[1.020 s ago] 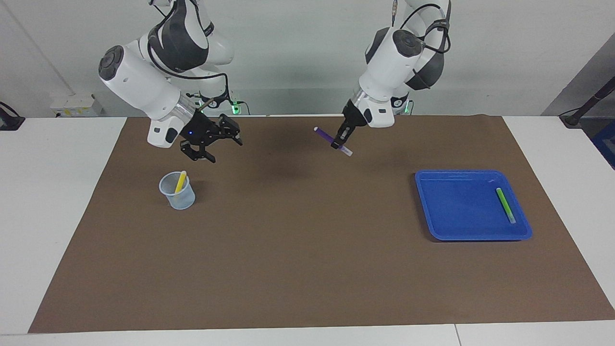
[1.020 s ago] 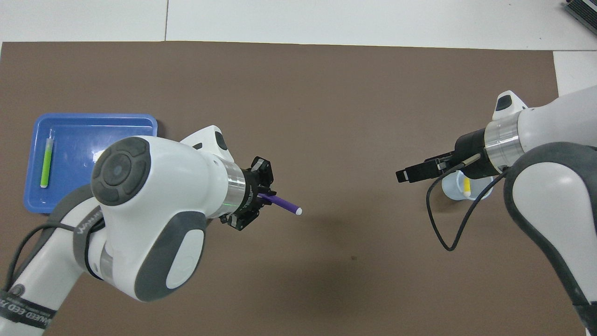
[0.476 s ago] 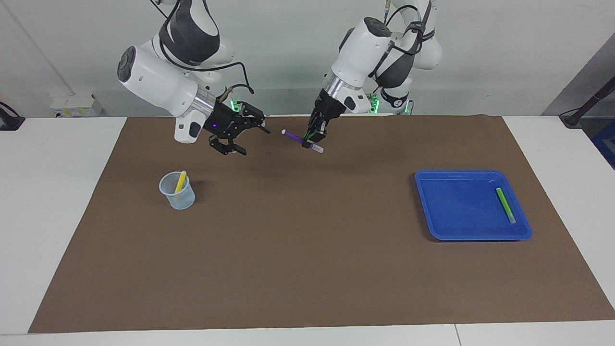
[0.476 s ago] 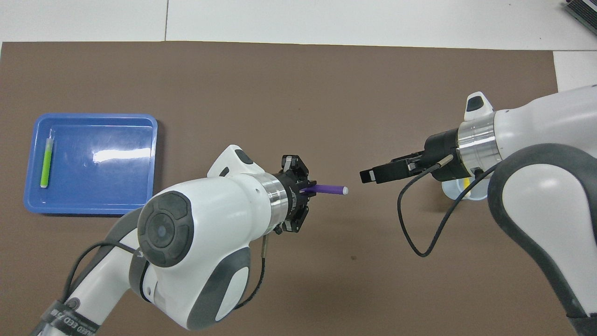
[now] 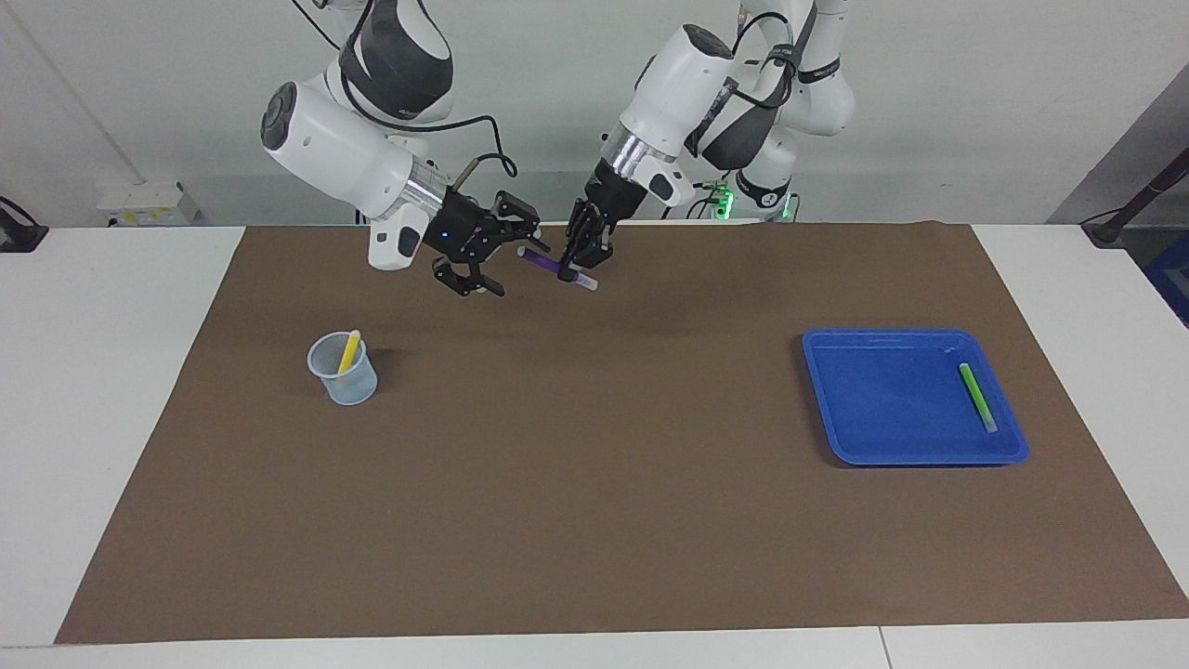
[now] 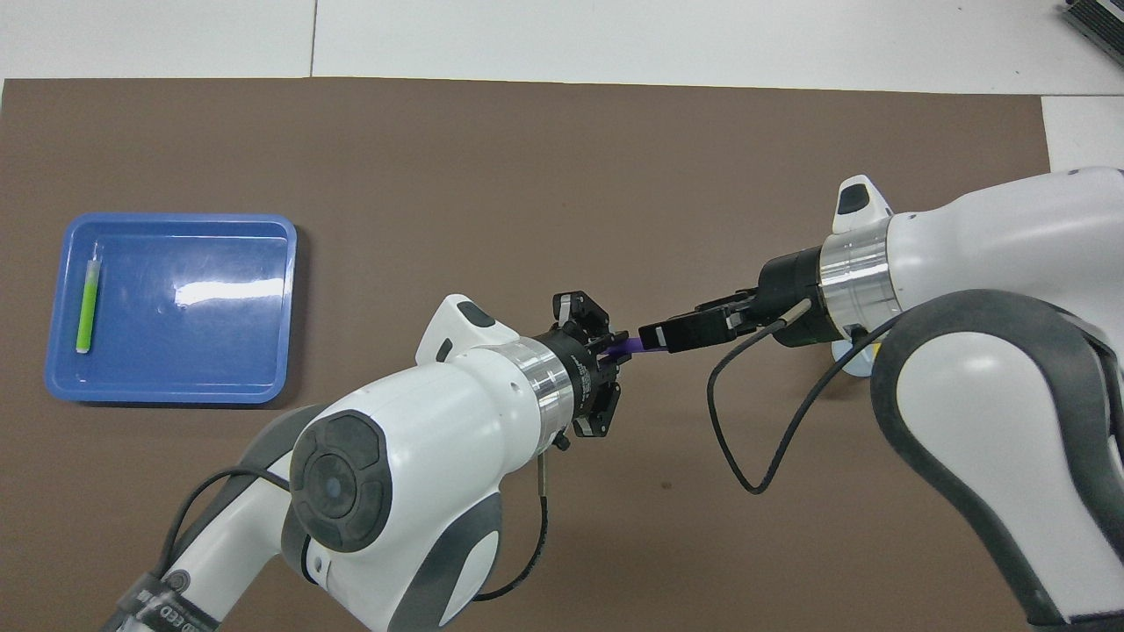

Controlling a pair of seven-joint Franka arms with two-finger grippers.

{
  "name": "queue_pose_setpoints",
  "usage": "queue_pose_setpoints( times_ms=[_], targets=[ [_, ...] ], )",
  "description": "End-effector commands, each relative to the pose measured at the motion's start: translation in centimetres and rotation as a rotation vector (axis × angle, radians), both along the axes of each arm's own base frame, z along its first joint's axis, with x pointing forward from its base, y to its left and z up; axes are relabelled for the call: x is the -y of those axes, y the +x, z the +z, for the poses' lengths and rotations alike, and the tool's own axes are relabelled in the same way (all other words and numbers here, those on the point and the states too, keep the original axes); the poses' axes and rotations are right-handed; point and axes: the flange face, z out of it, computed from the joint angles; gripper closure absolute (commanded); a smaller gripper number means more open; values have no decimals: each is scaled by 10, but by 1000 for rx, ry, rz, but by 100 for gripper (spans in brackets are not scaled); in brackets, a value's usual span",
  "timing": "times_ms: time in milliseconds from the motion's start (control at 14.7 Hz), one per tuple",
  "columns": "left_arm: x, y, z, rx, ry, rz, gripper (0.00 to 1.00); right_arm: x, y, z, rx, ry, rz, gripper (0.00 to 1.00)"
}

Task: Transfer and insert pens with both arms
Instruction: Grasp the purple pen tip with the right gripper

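Note:
My left gripper (image 5: 580, 268) is shut on the purple pen (image 5: 548, 264), held slantwise in the air above the brown mat near the robots. My right gripper (image 5: 516, 267) stands open at the pen's free end, which reaches in between its fingers; I cannot tell if they touch. In the overhead view the right gripper (image 6: 665, 335) covers the tip of the purple pen (image 6: 628, 345) sticking out of the left gripper (image 6: 609, 355). The yellow pen (image 5: 348, 350) leans in the clear cup (image 5: 345, 379). The green pen (image 5: 976, 397) lies in the blue tray (image 5: 841, 451).
The cup stands toward the right arm's end of the mat, and the right arm hides most of it in the overhead view. The blue tray (image 6: 176, 395), with the green pen (image 6: 85, 307) in it, sits toward the left arm's end. White table borders the mat.
Both arms have swung toward each other over the mat. The left gripper carried the purple pen toward the right arm's end, and the open right gripper came up to its free end.

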Motion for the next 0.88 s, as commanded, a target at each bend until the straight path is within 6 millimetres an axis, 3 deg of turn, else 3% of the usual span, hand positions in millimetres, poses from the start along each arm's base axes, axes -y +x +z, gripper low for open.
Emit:
queue_pose_setpoints(
  times_ms=[0,68,204,680,816],
  targets=[
    [1,-1,1,0,-24,21,100,-12,-5,3,-18,24,4,5],
    [1,-1,1,0,-24,21,100,-13,-6,3,-22,23,6,5],
    [1,-1,0,-1,-23,21,100,-13,-6,4,-30,22,2,19],
    [1,-1,-1,-5,-20,20,100,-12,-7,3,-35,21,3,99],
    [1,-2,-1,-5,-20,19,100,-13,-8,2,-39,21,9,100]
  ],
)
